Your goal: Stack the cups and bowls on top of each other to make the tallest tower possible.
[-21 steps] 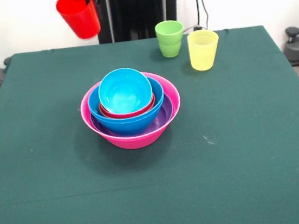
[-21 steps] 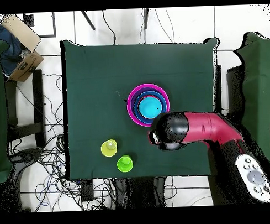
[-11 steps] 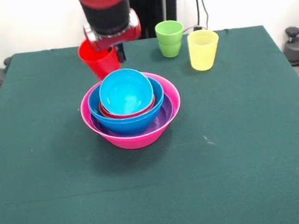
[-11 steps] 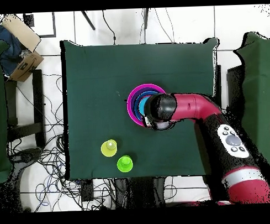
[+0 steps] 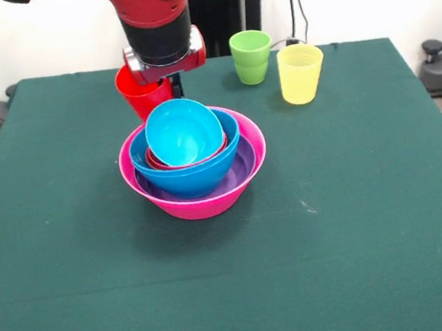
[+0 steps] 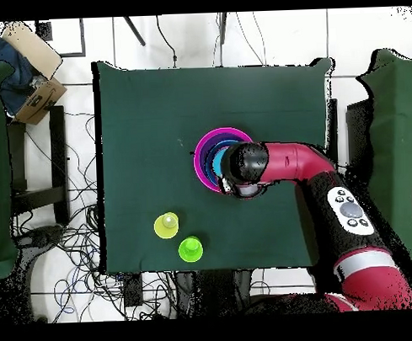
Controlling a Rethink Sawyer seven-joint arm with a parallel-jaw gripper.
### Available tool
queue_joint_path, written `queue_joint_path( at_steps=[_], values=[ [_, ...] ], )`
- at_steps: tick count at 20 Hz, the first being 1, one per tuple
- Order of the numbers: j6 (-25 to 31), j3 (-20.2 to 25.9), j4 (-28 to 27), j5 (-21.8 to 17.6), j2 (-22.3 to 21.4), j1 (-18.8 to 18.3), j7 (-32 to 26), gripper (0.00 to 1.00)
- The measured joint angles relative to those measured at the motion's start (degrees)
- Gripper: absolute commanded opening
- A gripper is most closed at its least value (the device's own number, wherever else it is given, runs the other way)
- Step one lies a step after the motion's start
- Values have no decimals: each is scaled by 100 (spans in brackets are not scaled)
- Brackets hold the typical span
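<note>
Fingers round glossy red cup

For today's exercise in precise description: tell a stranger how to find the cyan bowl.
Start at the green table and find the big pink bowl near its middle. Bowls nest inside it; the cyan bowl is the smallest, topmost one, tilted, lighter than the blue bowl under it.
</note>
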Motion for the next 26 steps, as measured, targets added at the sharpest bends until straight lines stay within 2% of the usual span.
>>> queue_joint_path(
  at_steps=[4,10,16,18,26],
  values=[
    [-2,-34,2,4,-16,-2,0,0],
    [145,-71,100,62,-380,-24,0,0],
    [746,-74,108,181,-776,6,0,0],
    [1166,-74,108,233,-972,44,0,0],
    [1789,-74,95,400,-1292,107,0,0]
  ],
)
